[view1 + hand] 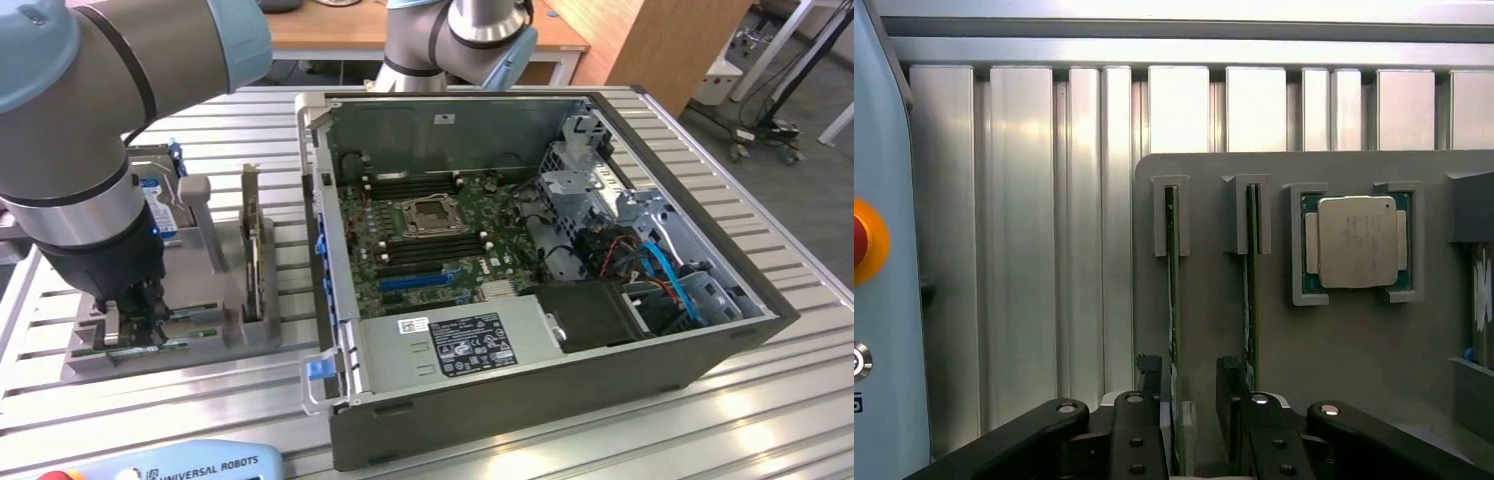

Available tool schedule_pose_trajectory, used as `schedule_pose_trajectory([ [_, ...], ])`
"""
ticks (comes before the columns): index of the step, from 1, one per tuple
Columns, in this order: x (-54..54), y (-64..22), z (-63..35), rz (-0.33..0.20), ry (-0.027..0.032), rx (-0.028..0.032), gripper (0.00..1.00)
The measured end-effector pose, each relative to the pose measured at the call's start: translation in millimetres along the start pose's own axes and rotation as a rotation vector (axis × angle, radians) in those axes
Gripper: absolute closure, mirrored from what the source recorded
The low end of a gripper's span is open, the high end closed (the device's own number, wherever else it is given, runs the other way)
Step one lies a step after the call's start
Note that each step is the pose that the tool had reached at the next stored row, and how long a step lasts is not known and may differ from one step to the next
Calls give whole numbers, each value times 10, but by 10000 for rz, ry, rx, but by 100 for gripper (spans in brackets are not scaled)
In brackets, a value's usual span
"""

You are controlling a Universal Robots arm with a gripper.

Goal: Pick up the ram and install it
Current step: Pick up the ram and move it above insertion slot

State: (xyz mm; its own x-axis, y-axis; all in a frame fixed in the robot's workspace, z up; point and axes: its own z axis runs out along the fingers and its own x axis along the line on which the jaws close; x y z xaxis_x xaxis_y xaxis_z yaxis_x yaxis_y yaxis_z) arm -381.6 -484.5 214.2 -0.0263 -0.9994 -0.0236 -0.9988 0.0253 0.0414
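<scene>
Table (774,405), "UNIVERSAL ROBOTS" pendant (187,467), tool (1189,372) astride ram (1174,290)

A robotics lab, by the look — slatted aluminium bench (787,405), opened computer case (534,405), grey parts fixture (260,335), teach pendant (187,467).

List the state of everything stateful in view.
pincer: open, straddling the ram, not clamped.
ram: on edge in its holder slot, not lifted.
second stick: on edge in the next slot.
processor: seated in its holder pocket.
computer case: lying flat, side open.
</scene>
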Motion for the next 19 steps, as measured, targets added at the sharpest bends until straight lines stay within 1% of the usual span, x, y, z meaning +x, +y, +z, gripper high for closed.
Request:
schedule_pose_trajectory([
  [7, 2, -3, 42, -170, 7, -4, 64],
  [12, 2, -3, 47, -178, 8, -5, 64],
  [19, 3, -5, 106, -178, 8, -5, 64],
])
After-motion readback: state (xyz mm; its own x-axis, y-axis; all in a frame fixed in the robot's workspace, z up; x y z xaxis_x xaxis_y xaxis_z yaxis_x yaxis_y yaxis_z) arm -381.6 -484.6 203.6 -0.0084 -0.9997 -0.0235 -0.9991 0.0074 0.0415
